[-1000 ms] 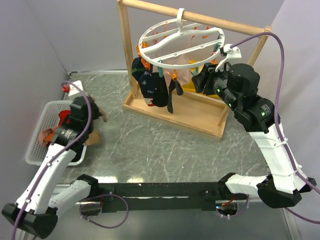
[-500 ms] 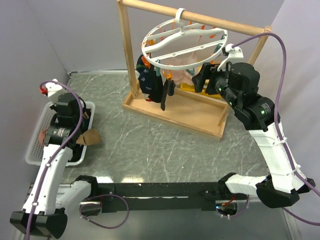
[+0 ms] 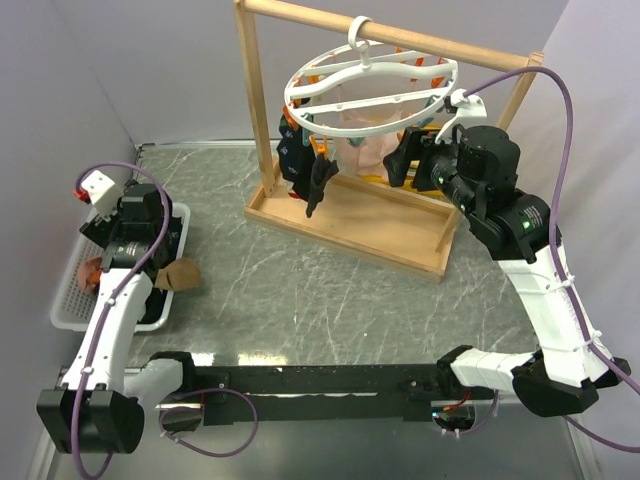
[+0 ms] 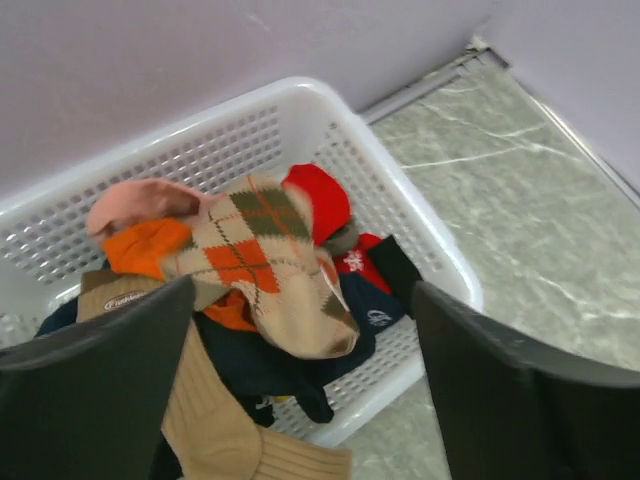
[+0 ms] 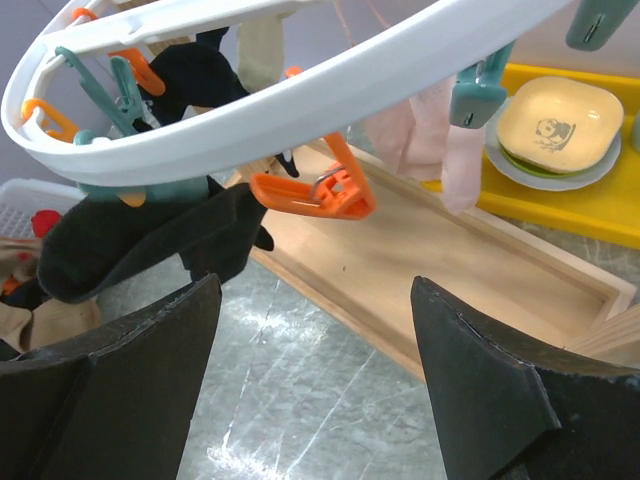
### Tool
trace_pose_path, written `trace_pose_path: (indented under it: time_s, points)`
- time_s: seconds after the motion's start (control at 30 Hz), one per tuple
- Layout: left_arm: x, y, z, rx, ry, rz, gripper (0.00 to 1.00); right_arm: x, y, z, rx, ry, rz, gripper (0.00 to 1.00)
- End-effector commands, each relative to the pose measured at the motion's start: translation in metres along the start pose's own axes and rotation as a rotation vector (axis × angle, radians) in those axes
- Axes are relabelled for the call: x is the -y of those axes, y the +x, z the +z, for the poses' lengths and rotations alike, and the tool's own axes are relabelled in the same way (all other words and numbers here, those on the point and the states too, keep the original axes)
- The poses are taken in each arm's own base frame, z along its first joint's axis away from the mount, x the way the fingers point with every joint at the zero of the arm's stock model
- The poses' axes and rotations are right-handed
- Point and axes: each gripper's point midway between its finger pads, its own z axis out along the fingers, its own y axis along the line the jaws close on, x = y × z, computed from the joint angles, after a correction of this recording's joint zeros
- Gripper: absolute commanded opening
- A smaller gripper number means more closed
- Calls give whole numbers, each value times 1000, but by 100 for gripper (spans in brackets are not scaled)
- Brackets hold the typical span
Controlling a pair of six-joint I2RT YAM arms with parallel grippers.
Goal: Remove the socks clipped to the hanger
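Observation:
The white ring hanger [image 3: 370,85] hangs by its hook from the wooden rail and sits tilted. Dark socks [image 3: 300,165] and a pale pink sock [image 3: 365,150] are clipped under it. In the right wrist view the hanger rim [image 5: 300,85] crosses the top, with a black sock [image 5: 150,240], an orange clip [image 5: 320,190] and the pink sock [image 5: 420,130] below it. My right gripper [image 5: 315,330] [image 3: 410,160] is open just under the rim, holding nothing. My left gripper [image 4: 300,330] [image 3: 128,243] is open above the basket's loose socks, among them an argyle sock [image 4: 270,260].
The white mesh basket [image 4: 300,100] [image 3: 70,295] stands at the table's left edge, with a tan sock [image 3: 180,275] draped over its side. The wooden frame [image 3: 255,110] stands on a tray base [image 3: 350,225]. A yellow tray with a plate [image 5: 560,120] lies behind it.
My left gripper has swung left over the basket, opened and let its sock go. My right gripper has opened wider, and the hanger has turned a little with the dark socks swinging.

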Motion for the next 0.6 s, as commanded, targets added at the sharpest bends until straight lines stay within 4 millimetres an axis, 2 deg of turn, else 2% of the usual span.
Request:
trace_pose_path:
  time_s: [0.0,0.1,0.13,0.23,0.27,0.4,0.5,0.57]
  points:
    - [16,-38,-19,81,149,-81,99,4,-3,-10,27,-1,-2,85]
    - [38,-47,-42,78,350,-67,99,4,-3,-11,28,-6,-2,85]
    - [55,-43,-55,45,483,-50,100,3,-2,-13,26,-10,1,85]
    - [80,-42,-91,12,727,-40,99,0,-5,-16,35,-25,5,86]
    - [95,-37,-114,-33,875,-28,99,0,-6,-18,38,-30,8,86]
    - [117,-41,-167,-72,1172,-55,100,-4,-9,-24,45,-52,13,87]
    - [124,-48,-206,-101,1343,-109,91,-6,-8,-25,43,-64,16,88]
    - [126,-52,-224,-122,1404,-154,88,-9,-8,-26,51,-84,22,88]
